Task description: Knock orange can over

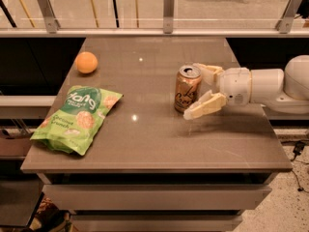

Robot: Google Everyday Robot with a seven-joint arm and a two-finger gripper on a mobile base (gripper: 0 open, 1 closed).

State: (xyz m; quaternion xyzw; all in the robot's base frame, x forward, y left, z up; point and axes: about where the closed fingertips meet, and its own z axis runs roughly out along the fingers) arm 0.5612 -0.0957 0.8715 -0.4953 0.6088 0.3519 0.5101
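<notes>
The orange can [187, 88] stands upright on the grey table [154, 139], right of the middle. It is slim and orange-tan, with dark cursive lettering and a silver top. My gripper [197, 90] comes in from the right and is open. One cream finger [207, 72] lies behind the can's top. The other finger [204, 106] reaches along the can's near right side, at or very close to it. The can sits partly between the two fingers.
A round orange ball [86, 62] lies at the table's far left. A green snack bag [77, 118] lies flat at the near left. A glass rail with metal posts [168, 11] runs behind the table. The table's right edge is under my arm [263, 86].
</notes>
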